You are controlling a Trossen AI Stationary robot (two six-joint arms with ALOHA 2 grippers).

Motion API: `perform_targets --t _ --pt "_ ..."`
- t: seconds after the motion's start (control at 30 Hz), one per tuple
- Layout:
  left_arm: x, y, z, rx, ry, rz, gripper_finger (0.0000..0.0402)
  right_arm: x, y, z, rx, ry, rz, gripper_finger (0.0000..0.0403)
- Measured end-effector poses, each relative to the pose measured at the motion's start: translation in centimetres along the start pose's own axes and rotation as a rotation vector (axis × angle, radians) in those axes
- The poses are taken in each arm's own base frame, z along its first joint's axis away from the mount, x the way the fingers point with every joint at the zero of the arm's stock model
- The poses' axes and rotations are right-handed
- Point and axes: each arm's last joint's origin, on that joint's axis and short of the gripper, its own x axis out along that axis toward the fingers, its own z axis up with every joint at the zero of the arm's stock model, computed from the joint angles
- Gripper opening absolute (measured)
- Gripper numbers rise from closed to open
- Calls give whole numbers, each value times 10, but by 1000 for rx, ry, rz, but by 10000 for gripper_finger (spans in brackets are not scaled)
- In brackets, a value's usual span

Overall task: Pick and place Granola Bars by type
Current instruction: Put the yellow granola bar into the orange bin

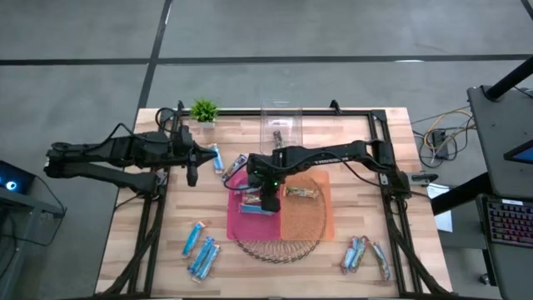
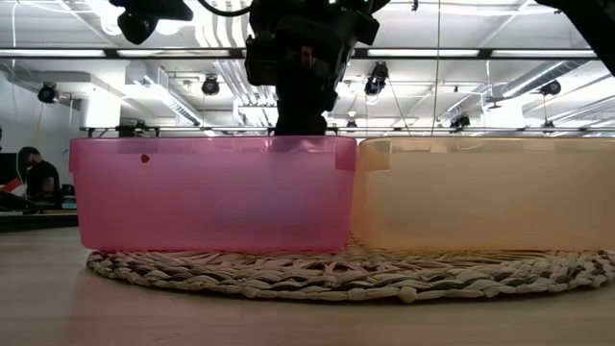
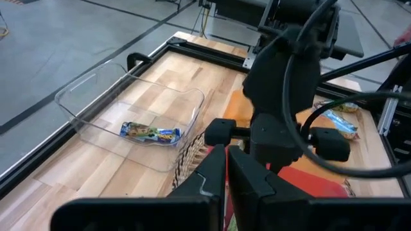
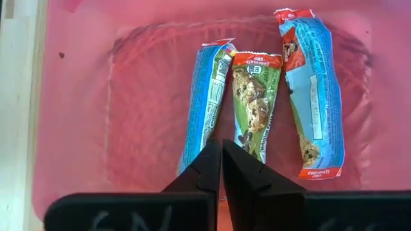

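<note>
My right gripper (image 4: 221, 154) is shut and points down into the pink bin (image 1: 237, 208). Three granola bars lie flat on the bin's floor: a light blue one (image 4: 207, 102), a green one (image 4: 257, 102) and a wider blue one (image 4: 314, 96). The shut fingertips stand over the gap between the first two. In the low view the right gripper (image 2: 301, 115) dips behind the pink wall (image 2: 211, 192). My left gripper (image 1: 191, 172) is shut and waits over the table's left part. Loose blue bars (image 1: 215, 157) (image 1: 200, 250) (image 1: 362, 254) lie on the wood. My right gripper comes from above with its shut fingertips (image 4: 209, 160) over the ends of the light blue bar and the green bar (image 4: 247, 144). I cannot tell whether it touches either one. Both bars lie flat on the bin's floor.
An orange bin (image 1: 306, 212) holding one bar (image 1: 301, 193) stands right of the pink one, both on a woven mat (image 2: 346, 274). A clear bin (image 3: 128, 109) with one bar (image 3: 151, 133) sits at the far edge, beside a small plant (image 1: 203, 110). A black frame (image 1: 391, 183) borders the table.
</note>
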Motion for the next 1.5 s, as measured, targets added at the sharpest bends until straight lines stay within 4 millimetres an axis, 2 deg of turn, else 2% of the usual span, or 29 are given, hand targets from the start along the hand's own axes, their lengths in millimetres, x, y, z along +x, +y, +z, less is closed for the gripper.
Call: perform_targets --t 0.13,0.37,0.53,0.73,1.0,1.13,1.33,1.5 --pt "1 0 0 -9 2 1 0 -32 10 1 -28 -43 3 8" --pt "0 0 0 -17 0 -1 0 -115 35 -5 -117 -185 -4 8" --pt "0 0 0 -17 -1 -2 0 -171 50 -16 -134 -321 -34 8" --pt "0 0 0 -19 -3 -2 0 -220 63 -34 -126 -440 -89 8" --pt "0 0 0 -26 -3 -3 0 -244 72 -61 -148 -488 -78 8" --pt "0 0 0 -36 -3 -3 0 -249 73 -79 -137 -570 -60 8" --pt "0 0 0 -42 -3 -3 0 -243 69 -108 -110 -726 -19 8" --pt "1 0 0 -42 0 -2 0 -223 66 -134 -100 -775 19 8"
